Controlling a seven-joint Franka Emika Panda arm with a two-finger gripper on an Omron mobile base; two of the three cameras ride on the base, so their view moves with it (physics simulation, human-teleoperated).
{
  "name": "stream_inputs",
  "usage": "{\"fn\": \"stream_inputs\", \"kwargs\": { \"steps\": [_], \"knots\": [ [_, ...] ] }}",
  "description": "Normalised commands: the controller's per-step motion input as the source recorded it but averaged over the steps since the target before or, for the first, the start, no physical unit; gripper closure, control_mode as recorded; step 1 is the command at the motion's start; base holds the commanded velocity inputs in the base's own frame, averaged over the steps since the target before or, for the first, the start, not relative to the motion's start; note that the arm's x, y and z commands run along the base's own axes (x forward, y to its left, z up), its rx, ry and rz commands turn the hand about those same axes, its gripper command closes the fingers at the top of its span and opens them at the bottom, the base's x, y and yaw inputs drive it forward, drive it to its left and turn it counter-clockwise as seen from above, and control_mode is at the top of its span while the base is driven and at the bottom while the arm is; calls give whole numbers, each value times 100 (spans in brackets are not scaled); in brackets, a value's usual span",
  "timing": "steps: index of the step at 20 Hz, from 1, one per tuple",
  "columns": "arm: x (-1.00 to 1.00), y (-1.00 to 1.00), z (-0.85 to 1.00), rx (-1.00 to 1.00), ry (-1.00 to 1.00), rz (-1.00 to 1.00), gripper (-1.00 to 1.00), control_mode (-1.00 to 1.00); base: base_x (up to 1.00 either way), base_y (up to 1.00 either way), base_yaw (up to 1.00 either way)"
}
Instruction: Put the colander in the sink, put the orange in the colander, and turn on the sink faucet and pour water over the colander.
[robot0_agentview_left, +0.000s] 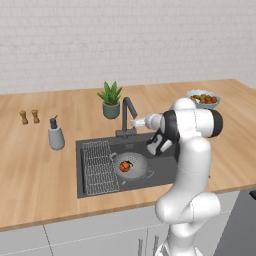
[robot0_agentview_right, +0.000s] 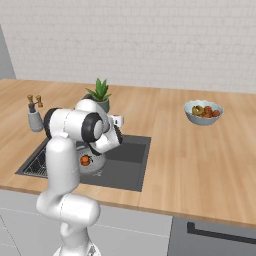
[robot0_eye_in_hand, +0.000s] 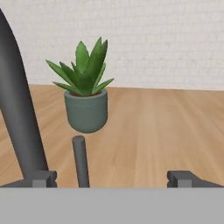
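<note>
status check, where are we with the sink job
Gripper open, jaws wide, empty, at the sink faucet. Orange in colander, colander in sink. No water visible. Potted plant behind faucet.

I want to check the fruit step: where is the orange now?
The orange lies inside the colander in the sink, right of the wire rack and in front of the faucet in the left base view.

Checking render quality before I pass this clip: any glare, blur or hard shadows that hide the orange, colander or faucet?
Left base view: flat, even light, no glare; orange sharp in the colander. Right base view: the arm covers most of the colander. Hand view: soft render; faucet looms dark at the left, potted plant clear.
</note>
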Motion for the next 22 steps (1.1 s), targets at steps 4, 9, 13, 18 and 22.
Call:
{"fn": "stream_inputs", "kwargs": {
  "steps": [4,9,13,18,22],
  "knots": [
    [17,0,0,0,0,0,-100,-100,0,0,0],
    [15,0,0,0,0,0,-100,-100,0,0,0],
    [6,0,0,0,0,0,-100,-100,0,0,0],
    [4,0,0,0,-2,0,-100,-100,0,0,0],
    [14,0,0,0,-2,0,-100,-100,0,0,0]
  ]
}}
